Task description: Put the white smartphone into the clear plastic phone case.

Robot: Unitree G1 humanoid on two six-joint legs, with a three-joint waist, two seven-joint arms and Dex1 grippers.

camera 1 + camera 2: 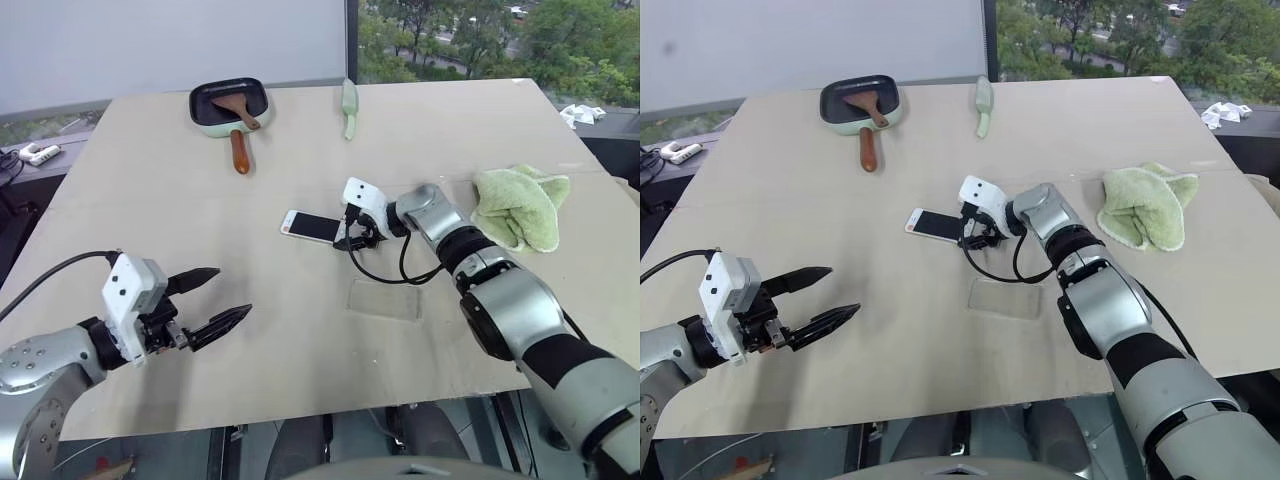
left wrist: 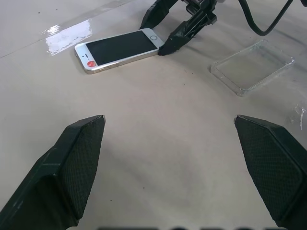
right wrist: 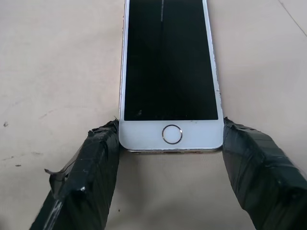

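Observation:
The white smartphone (image 1: 310, 226) lies flat on the table, screen up, its home-button end toward my right gripper (image 1: 348, 240). In the right wrist view the two black fingers press against both side edges of the smartphone (image 3: 170, 62) at that end, shut on it. The clear plastic phone case (image 1: 385, 299) lies flat on the table nearer the front edge, just in front of my right wrist, with nothing in it. My left gripper (image 1: 225, 295) hovers open at the front left, well apart from the phone and the case (image 2: 253, 66).
A black pan with a wooden spatula (image 1: 228, 103) and a pale green utensil (image 1: 349, 108) sit at the far side. A green terry cloth (image 1: 520, 205) lies to the right of my right arm. A black cable (image 1: 400, 270) loops under my right wrist.

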